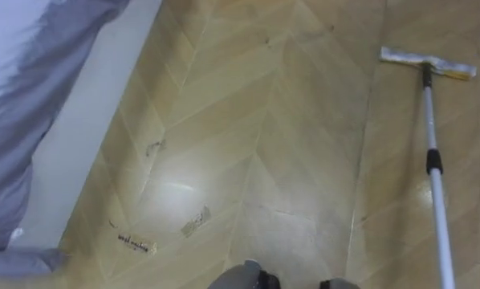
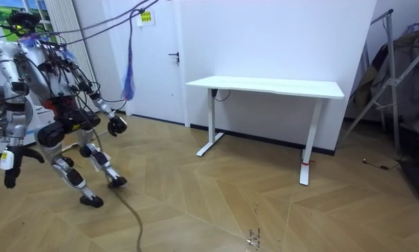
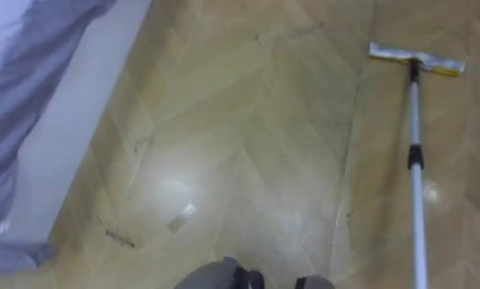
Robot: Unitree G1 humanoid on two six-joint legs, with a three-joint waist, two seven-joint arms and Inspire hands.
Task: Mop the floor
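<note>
The mop (image 1: 430, 120) rests its pad (image 1: 427, 63) flat on the floor (image 1: 248, 120) ahead-right, pole slanting back to the robot's right side, likely for full-contact pushing; whether the robot hand (image 2: 116, 124) grips anything I cannot tell.

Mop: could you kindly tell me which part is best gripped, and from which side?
Grip the mop by its pale pole, probably on the near section below the black collar. Come from the robot's right, closing across the pole: it runs straight towards the robot along that side, while the flat head lies far off.
</note>
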